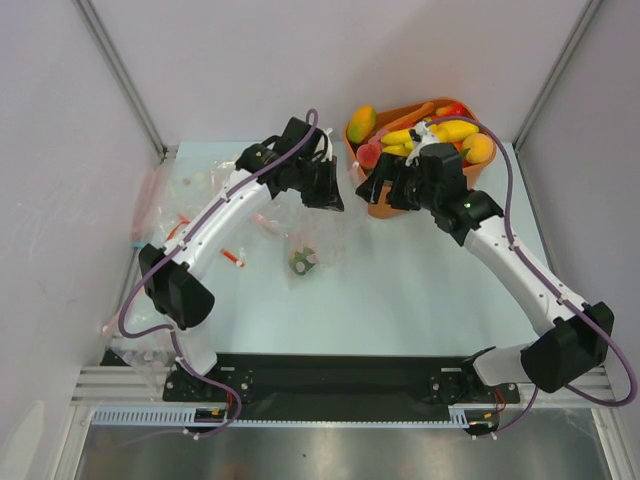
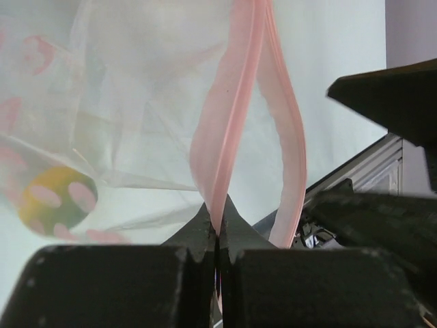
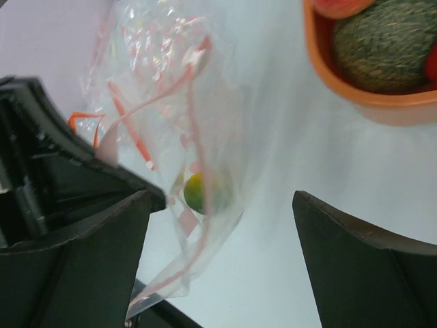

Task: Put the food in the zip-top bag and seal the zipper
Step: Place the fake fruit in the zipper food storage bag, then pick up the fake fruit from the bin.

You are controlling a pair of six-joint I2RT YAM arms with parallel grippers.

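My left gripper is shut on one lip of the pale pink zipper and holds the zip-top bag up over the table. The other lip bows away, so the mouth gapes. One green-yellow piece of food lies inside the bag. My right gripper is open and empty, just right of the bag's mouth and next to the tub. More food, bananas among it, fills the tub.
The orange oval tub stands at the back right, with a green netted fruit near its rim. Other clear bags with orange-red strips lie at the left. Grey walls close in the table at the back and sides.
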